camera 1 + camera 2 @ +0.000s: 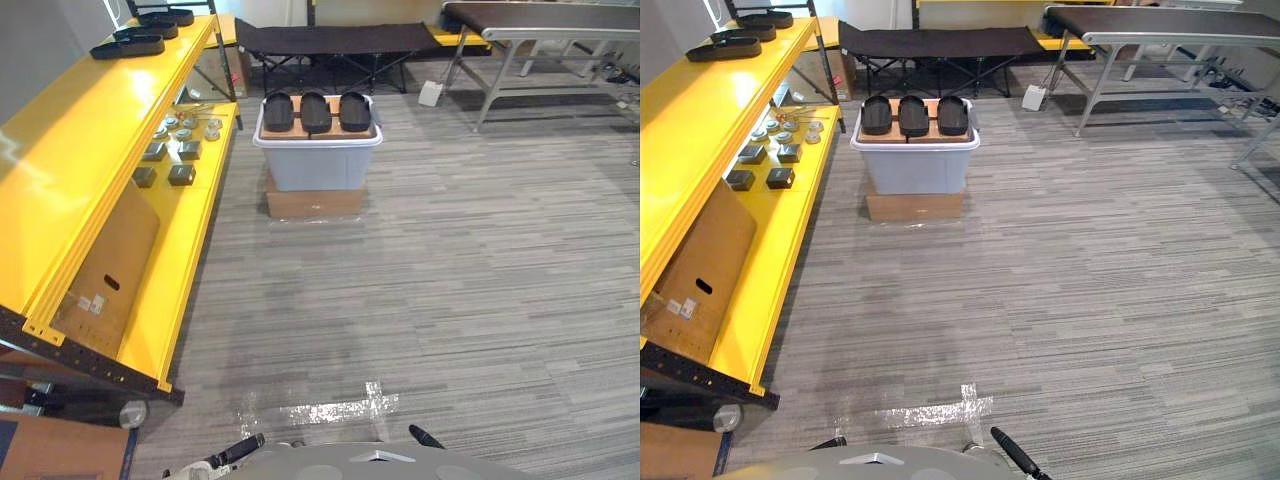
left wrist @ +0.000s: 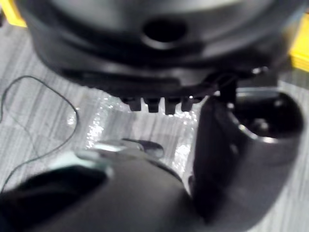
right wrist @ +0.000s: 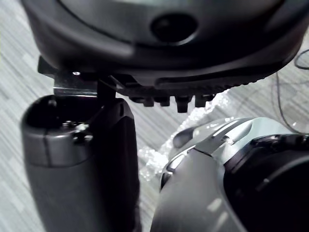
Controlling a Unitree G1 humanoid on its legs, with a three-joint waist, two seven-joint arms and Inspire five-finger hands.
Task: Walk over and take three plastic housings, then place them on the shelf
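A black folding cot [image 1: 330, 40] stands beside a grey metal table [image 1: 540, 18].

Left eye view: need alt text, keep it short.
Three black plastic housings lie side by side atop a pale bin that stands on a cardboard box on grey carpet ahead. A yellow shelf runs along the left, with similar black housings at its far end and small parts on its lower level.

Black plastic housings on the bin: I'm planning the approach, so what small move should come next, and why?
Probably a step straight ahead. The three black oval plastic housings lie in a row atop the pale grey plastic bin, far across the grey striped carpet, seemingly beyond reach. The yellow metal shelf to the left comes later.
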